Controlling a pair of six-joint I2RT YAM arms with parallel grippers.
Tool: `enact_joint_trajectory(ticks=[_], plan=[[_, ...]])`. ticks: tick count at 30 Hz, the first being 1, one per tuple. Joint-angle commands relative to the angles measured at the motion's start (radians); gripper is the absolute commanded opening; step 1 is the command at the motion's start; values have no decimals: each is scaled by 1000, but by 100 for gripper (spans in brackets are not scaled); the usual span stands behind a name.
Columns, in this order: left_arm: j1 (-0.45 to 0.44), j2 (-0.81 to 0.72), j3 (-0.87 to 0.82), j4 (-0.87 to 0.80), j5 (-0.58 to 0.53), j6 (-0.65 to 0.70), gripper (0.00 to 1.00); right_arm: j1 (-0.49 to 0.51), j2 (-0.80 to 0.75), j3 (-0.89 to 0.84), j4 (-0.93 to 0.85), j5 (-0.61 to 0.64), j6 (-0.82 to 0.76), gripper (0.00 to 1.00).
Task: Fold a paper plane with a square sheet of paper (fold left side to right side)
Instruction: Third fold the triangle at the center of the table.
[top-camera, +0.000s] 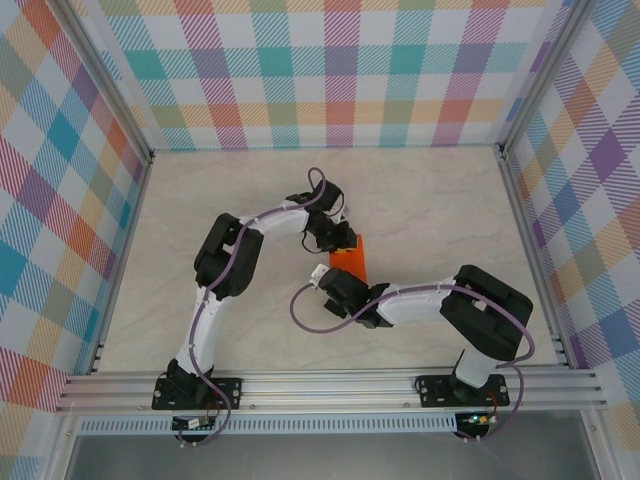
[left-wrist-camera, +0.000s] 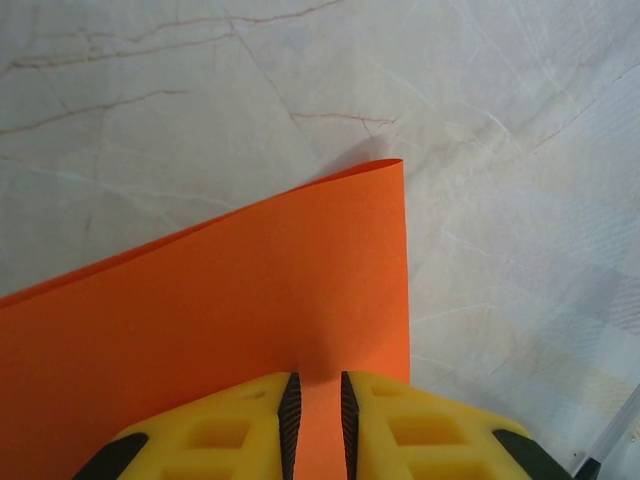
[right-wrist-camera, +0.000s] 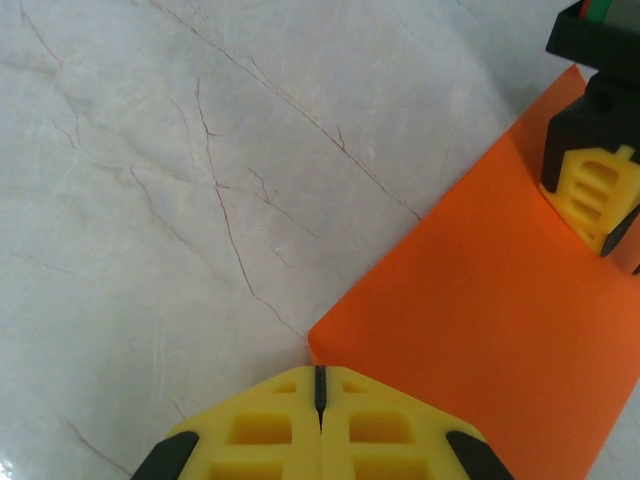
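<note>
Sheet (left-wrist-camera: 250, 300) beneath parted left jaws — right jaws closed.

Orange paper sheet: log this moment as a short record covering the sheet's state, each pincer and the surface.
sheet: square sheet of paper, bright orange, folded over in two layers
lie: flat on the marble-look table in the right wrist view; the edges of both layers show in the left wrist view
left arm: left pincer on the sheet, jaws narrowly apart, orange showing between them
right arm: right pincer with jaws shut, tips at a corner of the sheet; whether it pinches the paper cannot be told
plane shape: not yet formed
</note>
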Motion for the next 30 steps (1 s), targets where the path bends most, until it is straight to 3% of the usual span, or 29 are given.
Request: enact_joint_trajectory(ticks=[1,12,30], plan=[[-5,46,5,-55,-32,27,21,-30,-41,35,-52,-136,68,0],[-7,47,4,-66,-37,44,19,-193,-69,45,-102,-459,165,0],[-8,48,10,-86,-52,63,17,-381,-12,65,-104,-694,254,0]])
